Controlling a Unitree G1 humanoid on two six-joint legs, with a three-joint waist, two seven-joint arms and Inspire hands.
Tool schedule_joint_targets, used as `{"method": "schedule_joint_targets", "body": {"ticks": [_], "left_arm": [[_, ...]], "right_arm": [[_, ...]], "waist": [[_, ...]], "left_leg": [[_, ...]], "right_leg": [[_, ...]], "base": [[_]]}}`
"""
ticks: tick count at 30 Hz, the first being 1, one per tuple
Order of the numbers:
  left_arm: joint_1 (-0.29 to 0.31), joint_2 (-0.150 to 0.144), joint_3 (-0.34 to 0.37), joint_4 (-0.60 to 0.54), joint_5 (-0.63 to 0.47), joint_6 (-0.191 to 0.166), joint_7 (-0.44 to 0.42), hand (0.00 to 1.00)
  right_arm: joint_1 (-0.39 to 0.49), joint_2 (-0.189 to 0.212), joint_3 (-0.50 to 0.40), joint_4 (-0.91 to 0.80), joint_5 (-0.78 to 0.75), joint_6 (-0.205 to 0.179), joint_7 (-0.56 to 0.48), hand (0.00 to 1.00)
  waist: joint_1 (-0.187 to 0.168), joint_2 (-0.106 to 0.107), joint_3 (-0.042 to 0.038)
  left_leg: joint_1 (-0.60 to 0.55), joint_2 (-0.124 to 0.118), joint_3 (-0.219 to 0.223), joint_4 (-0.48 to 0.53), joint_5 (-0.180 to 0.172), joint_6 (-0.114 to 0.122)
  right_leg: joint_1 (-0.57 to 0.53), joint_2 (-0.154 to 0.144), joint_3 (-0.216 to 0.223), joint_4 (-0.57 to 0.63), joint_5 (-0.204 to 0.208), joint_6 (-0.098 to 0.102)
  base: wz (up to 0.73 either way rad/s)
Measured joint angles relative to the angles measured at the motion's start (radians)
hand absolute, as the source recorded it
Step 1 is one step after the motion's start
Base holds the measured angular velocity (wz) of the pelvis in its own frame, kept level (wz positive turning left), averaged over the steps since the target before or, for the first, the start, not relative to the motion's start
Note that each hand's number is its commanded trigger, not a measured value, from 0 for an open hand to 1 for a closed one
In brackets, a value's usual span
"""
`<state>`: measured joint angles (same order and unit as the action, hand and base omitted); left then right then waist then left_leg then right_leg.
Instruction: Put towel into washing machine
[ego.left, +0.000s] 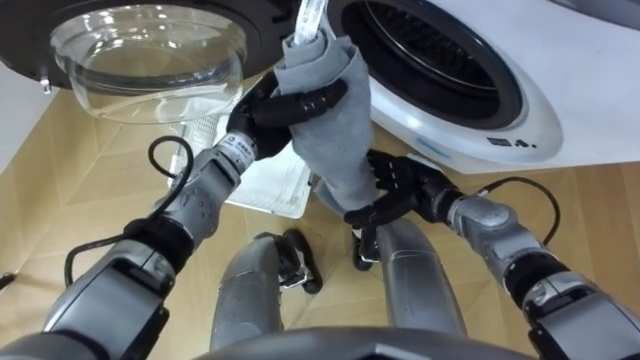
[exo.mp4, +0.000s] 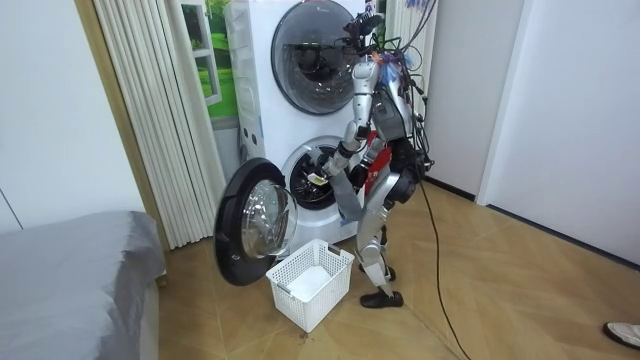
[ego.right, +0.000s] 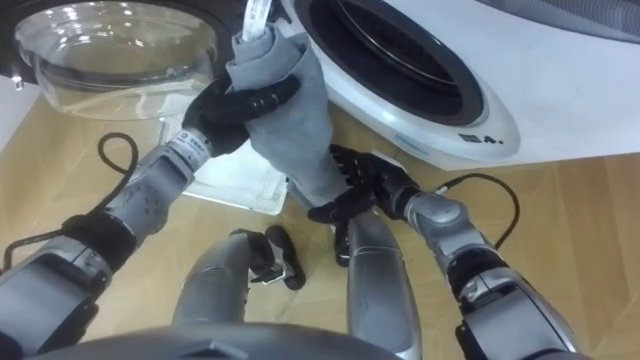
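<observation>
The left hand (ego.left: 283, 108) is clenched round the upper part of the grey towel (ego.left: 338, 125), holding it up just in front of the washer (ego.left: 470, 80) opening, beside the open door (ego.left: 150, 50). The towel hangs down to the right hand (ego.left: 402, 188), whose loosely spread fingers touch its lower end. The robot stands facing the washer, with a white basket (exo.mp4: 310, 285) on the floor (exo.mp4: 480, 290) near its feet.

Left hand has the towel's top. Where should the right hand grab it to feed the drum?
The hanging lower end, from below: the towel droops from the left hand in a narrow bunch, with the right hand just beneath.
</observation>
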<state>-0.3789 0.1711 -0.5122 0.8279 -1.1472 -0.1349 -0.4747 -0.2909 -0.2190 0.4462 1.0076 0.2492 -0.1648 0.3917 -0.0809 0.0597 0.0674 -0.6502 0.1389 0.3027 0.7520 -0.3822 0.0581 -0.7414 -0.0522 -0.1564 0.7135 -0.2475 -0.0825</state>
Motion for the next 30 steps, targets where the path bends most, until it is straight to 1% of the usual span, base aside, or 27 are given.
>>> {"method": "schedule_joint_targets", "body": {"ticks": [2,3,4,7,8,10,11,12,14,16,18,21,22,25,30], "left_arm": [[0.004,-0.005,0.0,0.0,0.0,0.013,0.0,1.0],[0.005,-0.005,0.0,0.003,-0.001,0.02,-0.002,1.0],[0.005,-0.006,0.003,0.01,-0.001,0.022,-0.006,1.0],[0.005,-0.011,0.003,0.014,-0.011,0.025,-0.012,1.0],[0.005,-0.012,0.002,0.014,-0.028,0.027,-0.014,1.0],[0.012,-0.022,0.001,0.015,-0.101,0.031,-0.017,1.0],[0.014,-0.024,0.001,0.015,-0.118,0.034,-0.018,1.0],[0.016,-0.029,0.002,0.015,-0.142,0.041,-0.018,1.0],[0.018,-0.036,0.003,0.015,-0.156,0.047,-0.018,1.0],[0.017,-0.042,0.003,0.015,-0.157,0.056,-0.018,1.0],[0.017,-0.045,0.003,0.015,-0.157,0.065,-0.018,1.0],[0.017,-0.049,0.003,0.012,-0.163,0.073,-0.024,1.0],[0.017,-0.049,0.003,0.012,-0.18,0.079,-0.025,1.0],[0.017,-0.049,0.003,0.012,-0.198,0.085,-0.026,1.0],[0.017,-0.052,0.006,0.011,-0.204,0.085,-0.028,1.0]], "right_arm": [[0.0,0.003,-0.002,-0.001,-0.011,0.015,0.0,0.0],[0.0,0.005,-0.002,-0.001,-0.019,0.017,0.0,0.0],[-0.002,0.008,-0.007,-0.001,-0.024,0.025,0.0,0.0],[-0.004,0.017,-0.01,-0.001,-0.024,0.034,0.0,0.0],[-0.006,0.022,-0.01,-0.001,-0.023,0.034,0.0,0.0],[-0.006,0.022,-0.01,-0.002,-0.019,0.035,-0.001,0.0],[-0.006,0.026,-0.01,-0.003,-0.016,0.035,-0.002,0.13],[-0.006,0.026,-0.01,-0.002,-0.015,0.035,-0.005,1.0],[-0.006,0.027,-0.011,-0.002,-0.015,0.038,-0.012,1.0],[-0.006,0.027,-0.02,-0.002,-0.015,0.055,-0.022,1.0],[-0.004,0.029,-0.021,-0.002,-0.015,0.063,-0.033,1.0],[-0.002,0.026,-0.027,0.0,-0.015,0.083,-0.052,1.0],[-0.002,0.026,-0.031,0.0,-0.018,0.091,-0.053,1.0],[-0.002,0.027,-0.035,0.0,-0.02,0.101,-0.053,1.0],[-0.003,0.027,-0.039,0.004,-0.025,0.101,-0.053,1.0]], "waist": [[-0.001,-0.002,-0.001],[0.001,-0.007,-0.004],[0.001,-0.01,-0.0058],[0.003,-0.013,-0.0075],[0.003,-0.013,-0.0076],[0.002,-0.015,-0.0088],[0.002,-0.016,-0.0094],[0.002,-0.018,-0.0105],[0.003,-0.02,-0.0116],[0.0,-0.022,-0.0129],[0.0,-0.025,-0.0145],[0.001,-0.025,-0.0149],[-0.001,-0.025,-0.0149],[-0.001,-0.025,-0.0149],[0.001,-0.025,-0.015]], "left_leg": [[-0.001,0.0,0.001,-0.003,0.0,0.0],[-0.005,0.001,0.005,-0.003,0.0,-0.001],[-0.006,0.002,0.008,0.0,0.001,-0.001],[-0.005,0.005,0.011,0.009,0.001,-0.001],[-0.005,0.004,0.011,0.009,0.001,-0.001],[-0.004,0.003,0.009,0.009,0.001,-0.001],[-0.004,0.003,0.009,0.008,0.001,-0.001],[-0.004,0.003,0.008,0.008,0.001,-0.002],[-0.005,0.003,0.004,0.009,0.001,-0.002],[-0.008,0.003,-0.002,0.011,0.001,-0.002],[-0.01,0.004,-0.006,0.011,0.001,-0.002],[-0.01,0.004,-0.007,0.012,0.001,-0.002],[-0.01,0.004,-0.007,0.013,0.001,-0.002],[-0.01,0.005,-0.013,0.013,0.002,-0.002],[-0.01,0.004,-0.019,0.012,0.002,-0.002]], "right_leg": [[-0.002,0.001,0.0,-0.002,0.0,0.0],[-0.009,0.002,0.006,-0.001,0.0,0.0],[-0.013,0.004,0.01,-0.001,0.0,0.0],[-0.012,0.007,0.014,-0.002,0.001,0.0],[-0.012,0.007,0.015,-0.002,0.001,0.0],[-0.012,0.007,0.015,0.0,0.001,0.0],[-0.012,0.007,0.015,0.0,0.001,0.0],[-0.012,0.007,0.014,-0.001,0.002,-0.001],[-0.011,0.007,0.013,-0.001,0.003,-0.002],[-0.008,0.007,0.008,-0.003,0.006,-0.002],[-0.007,0.007,0.005,-0.004,0.007,-0.002],[-0.005,0.007,0.004,-0.004,0.008,-0.002],[-0.005,0.007,0.003,-0.005,0.009,-0.002],[-0.001,0.007,-0.002,-0.006,0.009,-0.002],[0.004,0.007,-0.008,-0.011,0.01,-0.003]], "base": [[-0.02],[-0.09],[-0.1],[-0.07],[0.0],[0.0],[0.0],[0.0],[0.0],[0.03],[0.02],[0.0],[0.0],[0.03],[0.03]]}}
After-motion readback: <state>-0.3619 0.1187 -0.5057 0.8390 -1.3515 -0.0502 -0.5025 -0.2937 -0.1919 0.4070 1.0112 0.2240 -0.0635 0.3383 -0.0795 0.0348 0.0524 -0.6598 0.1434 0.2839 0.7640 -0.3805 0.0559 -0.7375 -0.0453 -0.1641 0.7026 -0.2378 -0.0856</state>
